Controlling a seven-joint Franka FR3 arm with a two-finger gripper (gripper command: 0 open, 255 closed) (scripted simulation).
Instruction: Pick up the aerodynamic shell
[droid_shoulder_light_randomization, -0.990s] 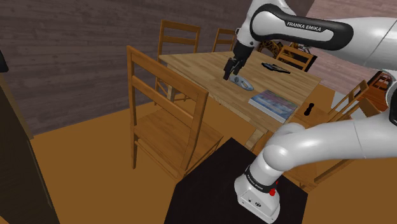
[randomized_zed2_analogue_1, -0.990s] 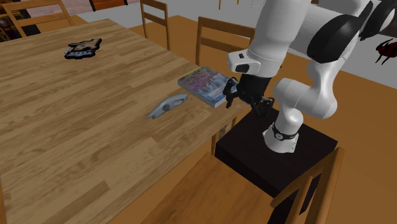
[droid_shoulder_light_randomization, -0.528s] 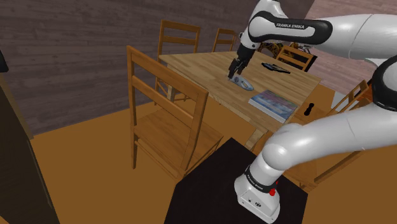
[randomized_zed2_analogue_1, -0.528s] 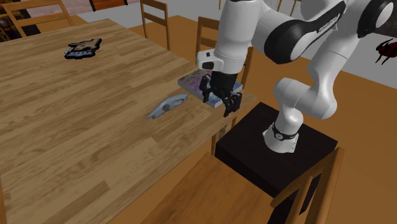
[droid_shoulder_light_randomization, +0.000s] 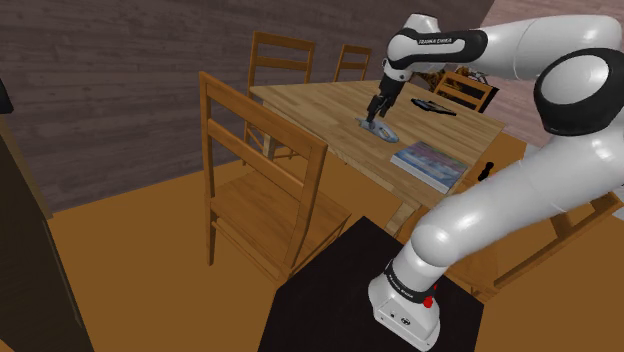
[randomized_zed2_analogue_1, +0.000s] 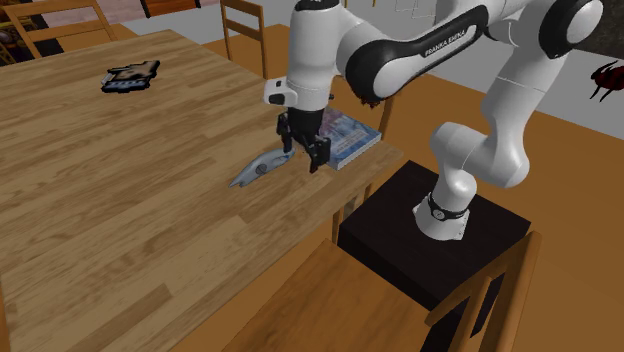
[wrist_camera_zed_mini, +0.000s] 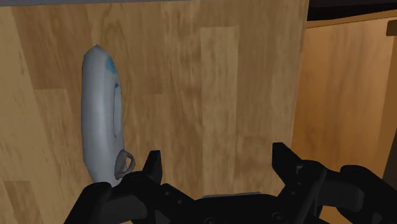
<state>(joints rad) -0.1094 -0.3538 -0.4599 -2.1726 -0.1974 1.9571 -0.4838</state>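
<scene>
Wrist view, smooth grey tapered shell (wrist_camera_zed_mini: 98, 121) on wood-grain table (wrist_camera_zed_mini: 210, 83), black gripper (wrist_camera_zed_mini: 217, 157) spread, empty

The shoulder view is taken from high up, beside and slightly behind the black box stand (droid_shoulder_light_randomization: 330, 300) at lower right. It is aimed down and away toward the light wooden table (droid_shoulder_light_randomization: 320, 105), which is kept fairly far off. The second exterior view is set across the table (randomized_zed2_analogue_1: 120, 200), much nearer, and looks down over the wood back at the stand (randomized_zed2_analogue_1: 385, 225). The wrist view is taken from the black two-finger gripper (wrist_camera_zed_mini: 216, 159), close above the table (wrist_camera_zed_mini: 210, 83) near its edge. The grey-blue elongated shell (droid_shoulder_light_randomization: 381, 128) (randomized_zed2_analogue_1: 262, 166) (wrist_camera_zed_mini: 102, 121) is shared by all three views, the colourful flat book (droid_shoulder_light_randomization: 430, 163) (randomized_zed2_analogue_1: 345, 138) by both exterior views.
</scene>
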